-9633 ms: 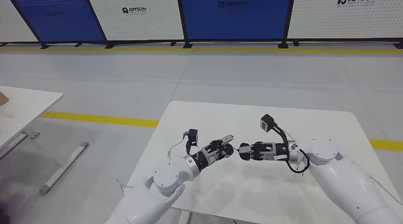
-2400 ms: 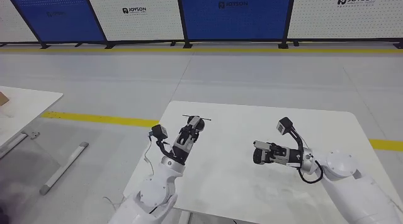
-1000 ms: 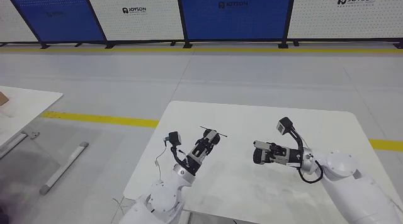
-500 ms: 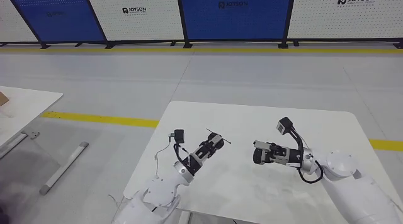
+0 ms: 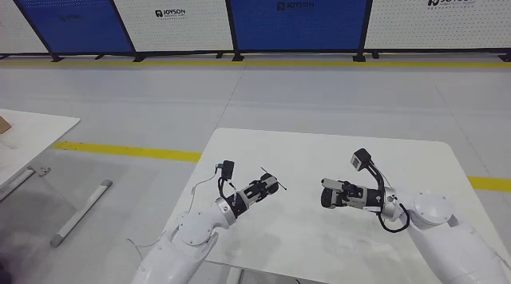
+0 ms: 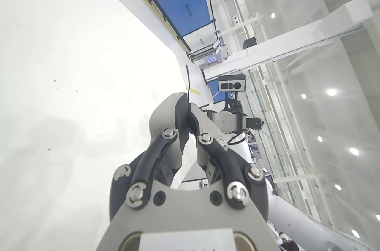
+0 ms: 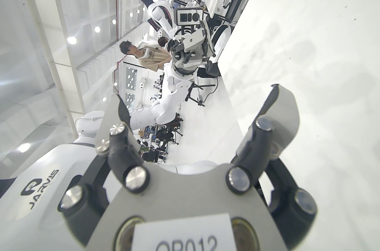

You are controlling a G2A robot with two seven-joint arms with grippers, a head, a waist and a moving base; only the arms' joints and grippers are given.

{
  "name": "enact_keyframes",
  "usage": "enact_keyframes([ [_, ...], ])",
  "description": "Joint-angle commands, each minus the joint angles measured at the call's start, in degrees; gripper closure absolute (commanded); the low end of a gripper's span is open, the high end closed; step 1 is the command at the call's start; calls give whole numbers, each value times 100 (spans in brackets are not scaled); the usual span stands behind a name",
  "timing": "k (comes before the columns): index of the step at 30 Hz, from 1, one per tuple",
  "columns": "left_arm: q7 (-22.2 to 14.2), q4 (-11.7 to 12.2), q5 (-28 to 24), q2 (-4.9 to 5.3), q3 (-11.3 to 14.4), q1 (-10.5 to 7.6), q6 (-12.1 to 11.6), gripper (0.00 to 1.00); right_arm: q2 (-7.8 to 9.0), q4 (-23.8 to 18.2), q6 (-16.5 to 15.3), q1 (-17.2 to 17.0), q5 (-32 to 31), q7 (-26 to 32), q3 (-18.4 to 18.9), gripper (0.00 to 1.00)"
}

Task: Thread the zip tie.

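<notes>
The white table fills the lower middle of the top view, and both arms work over its near half. In the top view, the right arm comes in from 4 o'clock, and the left arm comes in from 7 o'clock.

The right gripper is over the middle of the table and points toward 9 o'clock. In its own wrist view the right gripper is released, with its two fingers spread wide over the tabletop.

The left gripper is at 9 o'clock from the right one, facing it with a clear gap between them. From its own wrist camera the left gripper is clenched, with its dark pads pressed together on the zip tie.

The tie is a thin black strip. It is pinched partway along, and a straight length pokes out past the fingertips. In the top view the zip tie crosses the left fingertips, running from about 11 o'clock to 5 o'clock, and it is well clear of the right gripper. I cannot make out the tie's head.
</notes>
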Motion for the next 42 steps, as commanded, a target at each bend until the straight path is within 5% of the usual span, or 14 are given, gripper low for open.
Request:
enact_keyframes([
  [1,-1,0,0,0,0,0,0,100,0,0,0,0,0,0,0,0],
  [6,746,16,180,-69,268,67,-16,100,0,0,0,0,0,0,0,0],
  [21,621,60,47,-85,371,10,121,100,0,0,0,0,0,0,0,0],
  [24,621,60,47,-85,371,10,121,100,85,-231,-6,-76,-266,-122,246,0],
  [28,621,60,47,-85,371,10,121,100,336,-734,323,-314,-856,35,866,0],
  [34,621,60,47,-85,371,10,121,100,659,-1577,1373,-678,-1760,276,1697,0],
  [37,621,60,47,-85,371,10,121,100,723,-1840,1971,-788,-2598,-811,1962,0],
  [42,621,60,47,-85,371,10,121,100,723,-1840,1971,-788,-2598,-811,1962,0],
])
